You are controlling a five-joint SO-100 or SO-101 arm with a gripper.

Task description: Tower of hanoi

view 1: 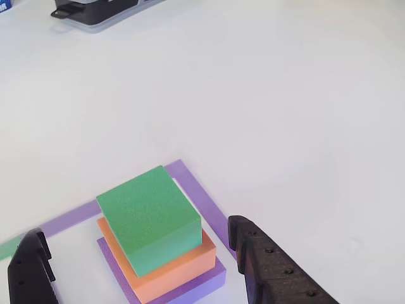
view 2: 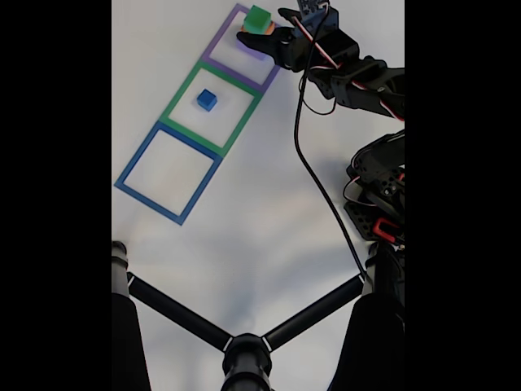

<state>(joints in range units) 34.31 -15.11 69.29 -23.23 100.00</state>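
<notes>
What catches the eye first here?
A bright stack of blocks, the green block on an orange one on a purple slab, sits in the purple square. The open gripper straddles it. A small blue cube sits alone in the green square.

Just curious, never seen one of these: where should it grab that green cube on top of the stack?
Grip the green cube by two opposite flat vertical sides, coming down from above. It stands clear above the orange block, so its sides are exposed. The tool is open, with a finger on either side of the stack.
</notes>
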